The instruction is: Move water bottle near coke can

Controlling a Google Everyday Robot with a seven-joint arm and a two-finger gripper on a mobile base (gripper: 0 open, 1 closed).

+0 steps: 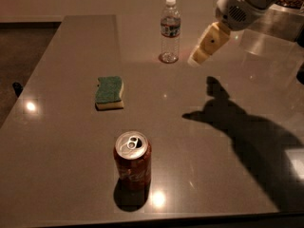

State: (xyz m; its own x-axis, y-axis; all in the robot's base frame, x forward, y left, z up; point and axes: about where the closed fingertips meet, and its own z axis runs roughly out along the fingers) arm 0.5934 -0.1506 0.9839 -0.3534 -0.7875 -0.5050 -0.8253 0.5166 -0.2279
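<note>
1. Camera view has the bottle [170,30] standing upright at the far end of the table [71,141]. The can [132,160] is near the front edge, well apart from it, with a sponge [109,92] in between.
2. The gripper [200,55] hangs just right of the bottle, not touching it. It's holding nothing, and it's fully open.
3. I'd come in level and grab mid-body. Tall, light bottles tip easily.
</note>
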